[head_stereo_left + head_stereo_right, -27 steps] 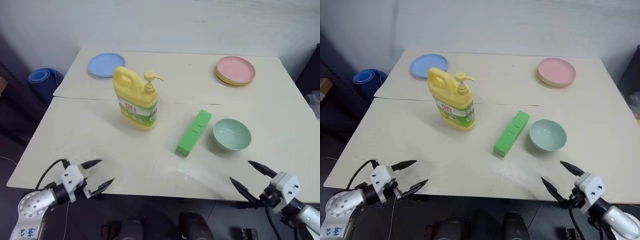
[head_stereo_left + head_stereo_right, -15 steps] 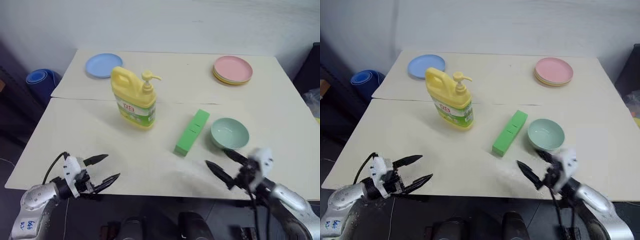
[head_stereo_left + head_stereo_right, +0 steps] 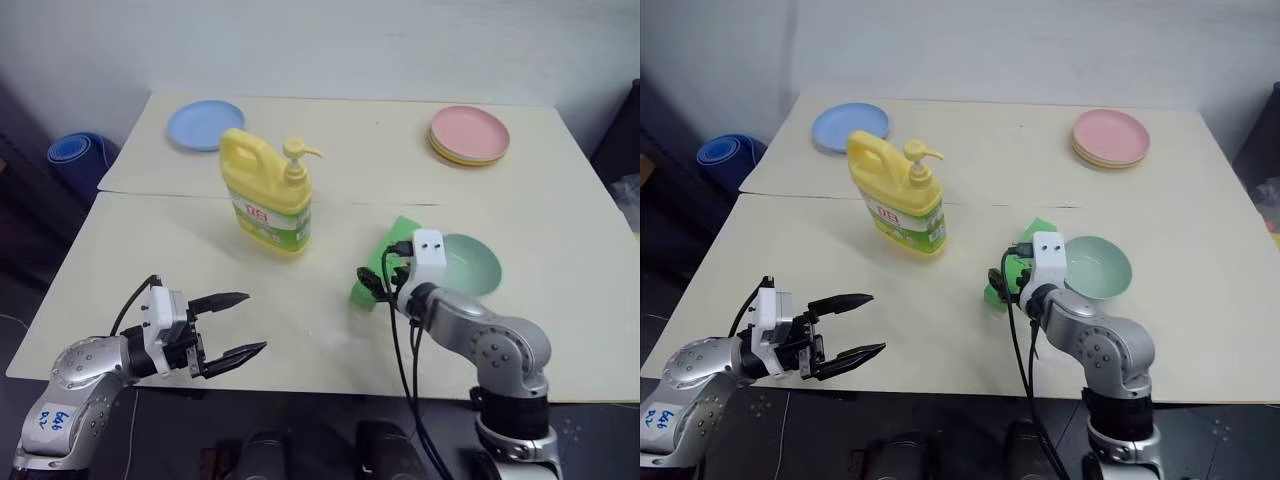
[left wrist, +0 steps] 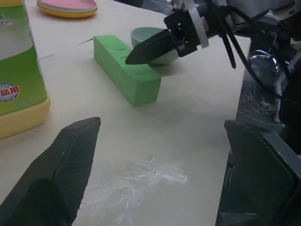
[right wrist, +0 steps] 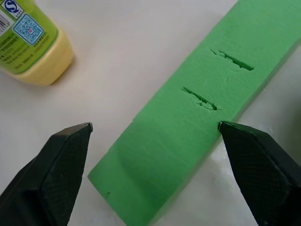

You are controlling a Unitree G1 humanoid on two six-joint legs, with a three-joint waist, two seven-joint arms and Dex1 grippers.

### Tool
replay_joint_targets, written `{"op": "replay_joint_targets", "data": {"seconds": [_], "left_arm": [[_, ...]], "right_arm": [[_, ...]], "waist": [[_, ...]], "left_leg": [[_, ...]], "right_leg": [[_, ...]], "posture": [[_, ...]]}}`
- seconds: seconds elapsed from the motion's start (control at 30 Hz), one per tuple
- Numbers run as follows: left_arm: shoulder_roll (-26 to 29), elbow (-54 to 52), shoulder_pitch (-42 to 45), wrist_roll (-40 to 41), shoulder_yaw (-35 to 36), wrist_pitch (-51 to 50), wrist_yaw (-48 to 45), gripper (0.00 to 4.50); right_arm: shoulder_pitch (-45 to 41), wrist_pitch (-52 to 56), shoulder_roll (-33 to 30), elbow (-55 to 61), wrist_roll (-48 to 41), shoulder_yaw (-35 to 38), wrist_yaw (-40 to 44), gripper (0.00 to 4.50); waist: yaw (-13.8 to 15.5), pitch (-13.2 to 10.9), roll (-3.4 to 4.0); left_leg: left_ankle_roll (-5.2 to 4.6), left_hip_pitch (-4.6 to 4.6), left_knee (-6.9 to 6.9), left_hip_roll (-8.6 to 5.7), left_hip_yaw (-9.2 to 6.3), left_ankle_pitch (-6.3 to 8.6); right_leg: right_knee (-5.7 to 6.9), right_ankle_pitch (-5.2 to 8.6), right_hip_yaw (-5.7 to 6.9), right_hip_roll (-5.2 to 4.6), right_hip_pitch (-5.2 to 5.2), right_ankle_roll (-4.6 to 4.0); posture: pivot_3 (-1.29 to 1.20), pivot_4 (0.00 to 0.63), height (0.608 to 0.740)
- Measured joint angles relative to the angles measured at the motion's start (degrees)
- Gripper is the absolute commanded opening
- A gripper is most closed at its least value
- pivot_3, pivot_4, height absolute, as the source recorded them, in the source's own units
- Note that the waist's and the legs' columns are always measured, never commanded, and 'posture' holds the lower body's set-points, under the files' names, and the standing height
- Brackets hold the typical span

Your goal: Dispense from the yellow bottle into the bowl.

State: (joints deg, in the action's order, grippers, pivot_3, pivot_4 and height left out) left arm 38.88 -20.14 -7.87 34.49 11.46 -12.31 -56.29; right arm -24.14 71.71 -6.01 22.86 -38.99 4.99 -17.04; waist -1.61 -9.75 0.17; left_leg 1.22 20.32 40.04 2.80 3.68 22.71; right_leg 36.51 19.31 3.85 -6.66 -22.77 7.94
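The yellow bottle (image 3: pixel 265 195) with its pump top stands upright at mid-table. To its right lies a green block (image 3: pixel 397 232), and beyond that the mint-green bowl (image 3: pixel 478 266), partly covered by my right wrist. My right gripper (image 5: pixel 154 125) hovers open just above the near end of the green block (image 5: pixel 197 94), one finger on each side of it, with the bottle's base (image 5: pixel 33 42) off to the side. My left gripper (image 3: pixel 254 321) is open and empty over the table's near-left edge, pointing toward the block and well short of the bottle.
A flat blue plate (image 3: pixel 205 125) sits at the far left and a pink plate stack (image 3: pixel 468 135) at the far right. A seam crosses the table behind the bottle. A blue roll (image 3: pixel 75 155) lies on the floor to the left.
My right arm has swung from the near-right table edge inward and forward, over the green block beside the bowl. My left gripper has edged forward and right. Both have stayed open.
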Motion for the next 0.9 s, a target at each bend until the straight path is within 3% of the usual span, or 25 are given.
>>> {"op": "replay_joint_targets", "data": {"seconds": [0.53,0.77,0.9], "left_arm": [[-3.0,-2.13,-2.06,-1.03,-0.97,0.04,3.2,4.48],[-3.11,-2.21,-2.23,-1.13,-0.96,0.58,3.59,4.5],[-3.17,-2.17,-2.19,-1.27,-0.97,1.02,3.59,4.5]], "right_arm": [[-12.1,8.04,11.71,-15.83,10.81,6.67,-2.85,4.5],[-13.31,7.85,12.17,-17.88,12.44,7.07,-0.49,2.87],[-13.17,11.4,12.63,-15.05,11.54,10.74,2.12,2.34]], "waist": [[-1.04,0.02,0.03],[-1.63,0.08,0.07],[-1.6,0.08,0.08]], "left_leg": [[0.05,-0.02,-0.07,0.02,0.0,-0.03],[0.05,-0.03,-0.07,0.02,-0.02,-0.03],[0.05,-0.02,-0.07,0.02,-0.03,-0.03]], "right_leg": [[0.06,0.0,-0.01,0.03,-0.04,0.0],[0.07,0.0,-0.01,0.03,-0.01,0.0],[0.06,0.0,-0.01,0.03,-0.02,0.0]], "posture": [[0.0,0.15,0.74],[0.0,0.15,0.74],[0.0,0.15,0.74]]}}
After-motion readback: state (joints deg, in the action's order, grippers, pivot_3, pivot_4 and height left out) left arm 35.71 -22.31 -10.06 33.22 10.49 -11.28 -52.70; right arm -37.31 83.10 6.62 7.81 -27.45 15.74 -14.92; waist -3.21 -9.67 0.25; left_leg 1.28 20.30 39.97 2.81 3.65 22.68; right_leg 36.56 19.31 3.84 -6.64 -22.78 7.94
